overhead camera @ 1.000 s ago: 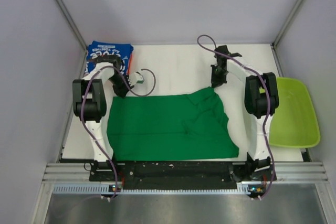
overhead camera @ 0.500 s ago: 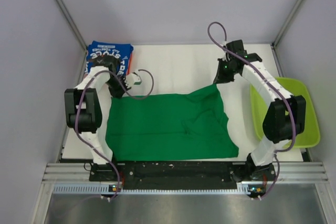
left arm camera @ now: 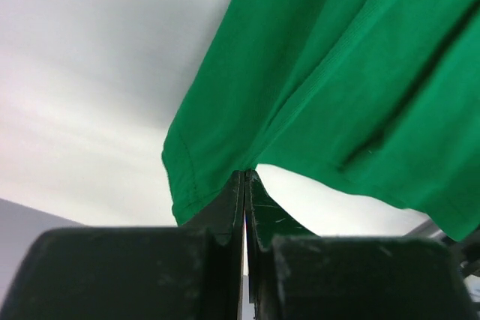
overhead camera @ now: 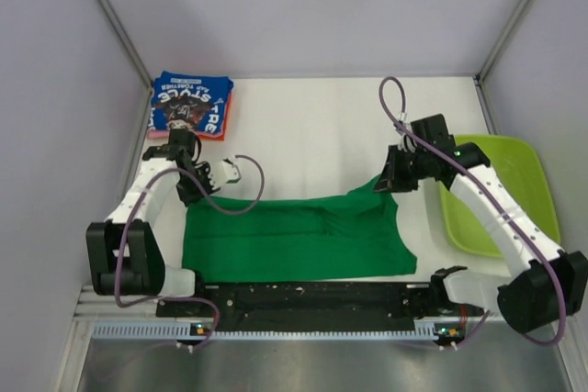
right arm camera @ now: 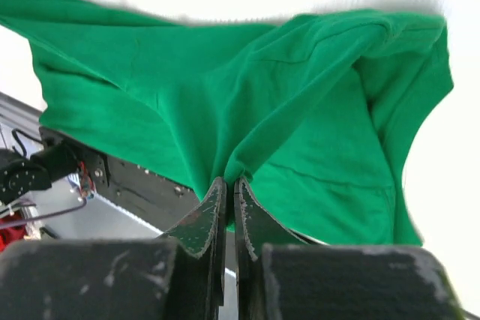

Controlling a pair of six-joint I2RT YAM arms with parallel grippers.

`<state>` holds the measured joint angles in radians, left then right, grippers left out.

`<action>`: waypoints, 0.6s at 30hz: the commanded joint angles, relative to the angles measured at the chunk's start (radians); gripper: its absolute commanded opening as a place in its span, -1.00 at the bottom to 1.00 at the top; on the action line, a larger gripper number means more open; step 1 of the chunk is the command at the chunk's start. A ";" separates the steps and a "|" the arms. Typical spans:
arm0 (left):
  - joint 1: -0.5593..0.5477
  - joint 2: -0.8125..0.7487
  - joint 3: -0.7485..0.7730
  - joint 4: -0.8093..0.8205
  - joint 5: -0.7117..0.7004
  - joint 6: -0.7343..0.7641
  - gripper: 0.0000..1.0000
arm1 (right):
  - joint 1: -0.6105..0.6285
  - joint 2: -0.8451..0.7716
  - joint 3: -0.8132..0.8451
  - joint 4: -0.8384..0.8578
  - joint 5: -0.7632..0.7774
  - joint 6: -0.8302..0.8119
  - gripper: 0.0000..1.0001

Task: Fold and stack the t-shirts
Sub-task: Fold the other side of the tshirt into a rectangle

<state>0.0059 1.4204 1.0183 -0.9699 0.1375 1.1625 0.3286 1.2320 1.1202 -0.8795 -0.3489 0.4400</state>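
Observation:
The bright green t-shirt (overhead camera: 294, 240) lies spread near the table's front edge, its far edge lifted and folding toward the front. My left gripper (overhead camera: 188, 192) is shut on the shirt's far left corner (left arm camera: 210, 162). My right gripper (overhead camera: 390, 176) is shut on the far right corner (right arm camera: 255, 148); the cloth hangs from its fingertips. The blue t-shirt (overhead camera: 189, 105) with white lettering lies folded at the far left on top of the orange-pink one (overhead camera: 227, 117), of which only an edge shows.
A lime-green plastic tub (overhead camera: 505, 195) stands at the right, beside the right arm. The white table (overhead camera: 312, 126) is bordered by grey walls on three sides. A black rail (overhead camera: 312, 298) runs along the front edge.
Both grippers have moved toward the front of the table, pulling the green shirt's far edge with them. The shirt's visible area has become shorter front to back.

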 commanded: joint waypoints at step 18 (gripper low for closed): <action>-0.001 -0.111 -0.250 -0.053 0.027 -0.098 -0.99 | -0.014 -0.132 -0.220 -0.065 0.080 0.052 -1.00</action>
<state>0.0051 1.2831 0.7795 -1.0393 0.1730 1.0817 0.3298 1.1324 0.9047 -0.9478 -0.2974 0.4839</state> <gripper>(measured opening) 0.007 0.014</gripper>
